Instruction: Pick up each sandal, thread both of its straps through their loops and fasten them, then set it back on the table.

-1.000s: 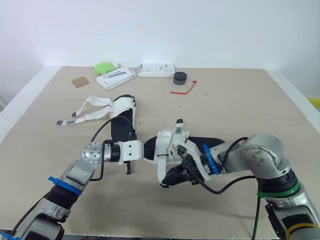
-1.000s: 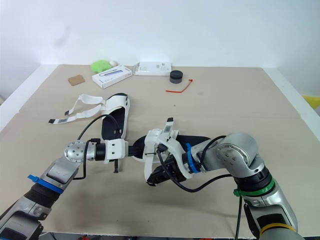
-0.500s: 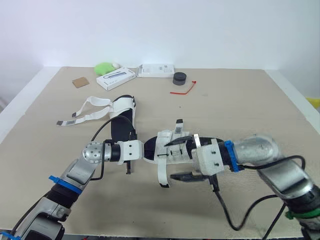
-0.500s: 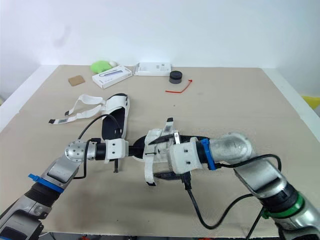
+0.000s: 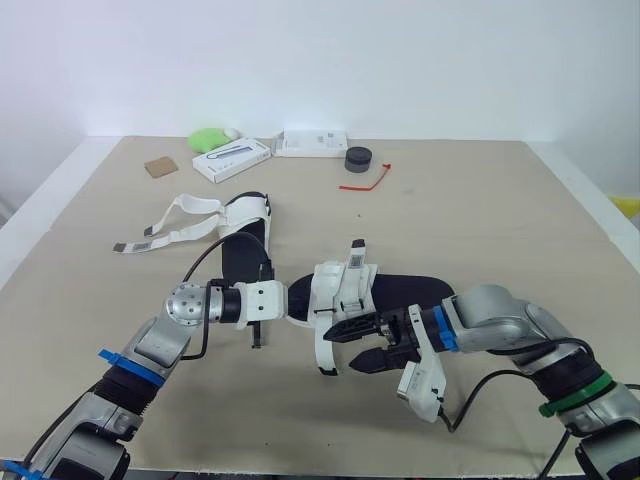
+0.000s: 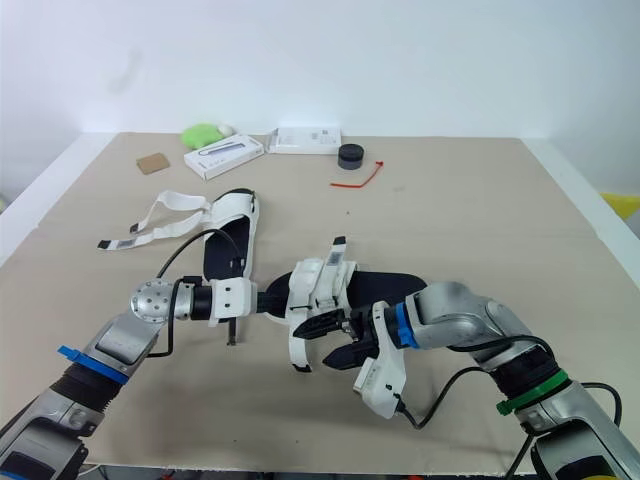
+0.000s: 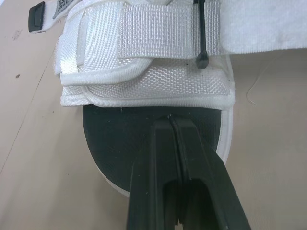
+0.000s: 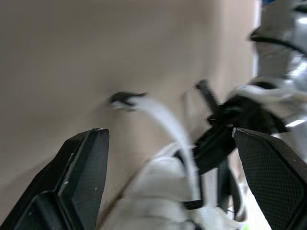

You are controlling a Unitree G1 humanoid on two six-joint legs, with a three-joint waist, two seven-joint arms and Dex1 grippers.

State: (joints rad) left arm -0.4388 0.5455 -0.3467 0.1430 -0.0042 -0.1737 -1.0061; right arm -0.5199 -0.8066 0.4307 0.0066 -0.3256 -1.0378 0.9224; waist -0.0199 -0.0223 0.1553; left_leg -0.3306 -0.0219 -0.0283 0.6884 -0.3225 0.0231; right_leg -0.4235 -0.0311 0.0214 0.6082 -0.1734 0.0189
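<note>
A white sandal with a black sole (image 5: 345, 290) lies on the table's middle. My left gripper (image 5: 292, 303) is shut and empty, its tips on top of the sole at one end. One strap end (image 5: 357, 248) sticks up, and a second strap (image 5: 324, 352) hangs down the near side. My right gripper (image 5: 362, 345) is open just right of that hanging strap, touching nothing; its fingers (image 8: 81, 163) stand wide apart. The second sandal (image 5: 246, 228) lies farther left on the table, its loose straps (image 5: 165, 228) spread out to the left.
Along the table's far edge lie a green object (image 5: 208, 135), two white boxes (image 5: 232, 157) (image 5: 312, 140), a black round lid (image 5: 359, 157), a red tie (image 5: 368, 180) and a brown card (image 5: 160, 165). The beige table (image 5: 480, 220) is bare on the right.
My right gripper has turned and drawn back from the sandal's side; it now sits open beside the hanging strap. The left gripper and the sandal have stayed put.
</note>
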